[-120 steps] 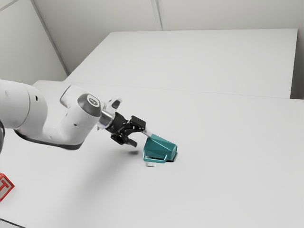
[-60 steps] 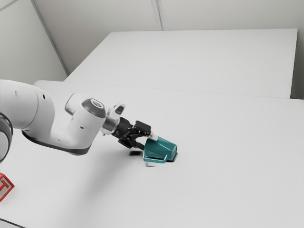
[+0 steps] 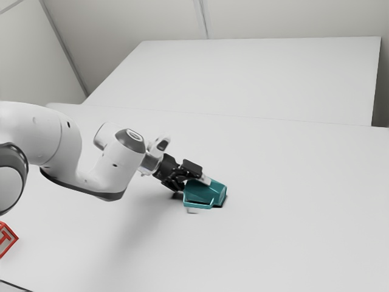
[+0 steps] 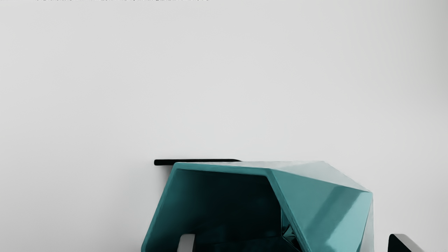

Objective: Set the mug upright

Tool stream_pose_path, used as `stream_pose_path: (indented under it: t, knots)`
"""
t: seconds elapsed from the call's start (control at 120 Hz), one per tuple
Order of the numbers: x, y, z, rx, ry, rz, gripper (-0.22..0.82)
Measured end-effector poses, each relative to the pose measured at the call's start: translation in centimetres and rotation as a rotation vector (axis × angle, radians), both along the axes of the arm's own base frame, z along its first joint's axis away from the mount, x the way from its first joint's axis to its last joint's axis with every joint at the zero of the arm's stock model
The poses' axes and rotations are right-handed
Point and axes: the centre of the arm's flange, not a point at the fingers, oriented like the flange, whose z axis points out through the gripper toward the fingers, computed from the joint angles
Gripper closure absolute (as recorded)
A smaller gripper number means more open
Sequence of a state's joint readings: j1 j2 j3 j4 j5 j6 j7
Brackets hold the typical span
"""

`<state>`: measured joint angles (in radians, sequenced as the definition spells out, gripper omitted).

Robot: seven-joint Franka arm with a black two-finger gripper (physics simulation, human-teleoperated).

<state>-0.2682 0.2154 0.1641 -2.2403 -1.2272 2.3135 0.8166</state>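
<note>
Lying on its side on a white counter, a teal mug is approached at its mouth by a black gripper, its jaws apart. In the wrist view, one fingertip is seen across the dark mouth, the other outside the faceted wall with a gap beside it; how deep the first reaches cannot be told. The wall appears to be the intended hold. It would best be gripped squarely, well inside the rim, so that slanted facets are not left to slide out of the pinch. Once it is held, the mouth should be raised slowly while the base is kept low, and the mug released only when the base is seated flat. With too shallow a bite, the mug could be swivelled or dropped.

Care is called for around the handle, set low on the side nearest the exterior camera, where the counter might be caught during the turn. Open space is offered toward the exterior view's right. A red block is placed well apart, at that view's left edge, and the counter's far edge is set well behind the mug.
</note>
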Motion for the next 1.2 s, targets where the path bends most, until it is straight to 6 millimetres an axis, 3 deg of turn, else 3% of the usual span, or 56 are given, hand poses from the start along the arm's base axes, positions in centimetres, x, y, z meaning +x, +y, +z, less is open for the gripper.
stream_pose_path:
  t: [0.617,0.975,1.2]
  knots:
    - [0.7,-0.1,0.9,-0.008,-0.047,-0.010,0.54]
    - [1.6,-0.9,2.5,-0.030,-0.076,-0.011,0.71]
    - [1.8,-1.6,5.6,-0.050,-0.136,-0.027,0.74]
